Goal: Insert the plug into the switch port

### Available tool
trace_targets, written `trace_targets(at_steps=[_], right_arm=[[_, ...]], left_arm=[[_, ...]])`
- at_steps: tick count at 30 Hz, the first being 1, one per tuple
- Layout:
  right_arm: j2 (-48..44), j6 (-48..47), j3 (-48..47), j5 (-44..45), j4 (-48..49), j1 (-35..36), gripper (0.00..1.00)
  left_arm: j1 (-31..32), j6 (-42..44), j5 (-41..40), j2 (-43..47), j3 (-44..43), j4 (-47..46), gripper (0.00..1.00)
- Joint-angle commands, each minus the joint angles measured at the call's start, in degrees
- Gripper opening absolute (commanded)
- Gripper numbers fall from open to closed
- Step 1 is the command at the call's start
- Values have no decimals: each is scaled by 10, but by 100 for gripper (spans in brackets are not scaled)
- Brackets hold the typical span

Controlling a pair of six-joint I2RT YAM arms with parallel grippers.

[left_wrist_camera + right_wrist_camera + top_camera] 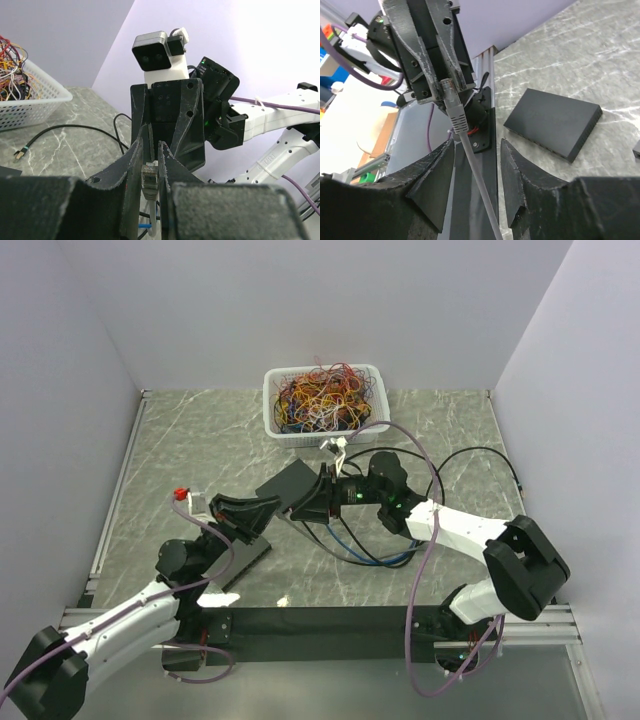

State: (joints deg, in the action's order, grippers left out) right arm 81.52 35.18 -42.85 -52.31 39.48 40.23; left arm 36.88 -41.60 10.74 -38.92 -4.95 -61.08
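My left gripper [270, 508] is shut on a grey network plug [149, 176], raised above the table; the same plug shows in the right wrist view [450, 93]. Its grey cable [472, 170] runs down between the fingers of my right gripper [303, 504]. That gripper is open and faces the left one tip to tip, touching neither plug nor cable. The black switch [552, 122] lies flat on the table, below and beside the left gripper [245, 558]. Its ports are not visible.
A white basket [270, 412] full of tangled coloured wires stands at the back centre. A second flat black box [290, 483] lies under the grippers. Black and blue cables [355, 545] loop on the table by the right arm. A loose black cable end [20, 152] lies near the basket.
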Motion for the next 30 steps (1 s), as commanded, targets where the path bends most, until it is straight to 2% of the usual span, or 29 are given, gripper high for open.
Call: trace_targets(at_steps=[1, 9, 23, 27, 30], right_arm=[[0, 16, -19, -18, 52, 0, 49], [12, 27, -31, -23, 63, 7, 48], [19, -5, -47, -16, 17, 29, 47], [20, -6, -48, -14, 16, 30, 42], [17, -7, -46, -10, 16, 30, 33]], left_arm=[[-1, 3, 19, -10, -1, -54, 1], [-1, -11, 30, -48, -4, -92, 0], [-1, -23, 38, -69, -8, -106, 1], [-1, -23, 36, -67, -8, -104, 0], [-1, -23, 36, -68, -8, -105, 1]])
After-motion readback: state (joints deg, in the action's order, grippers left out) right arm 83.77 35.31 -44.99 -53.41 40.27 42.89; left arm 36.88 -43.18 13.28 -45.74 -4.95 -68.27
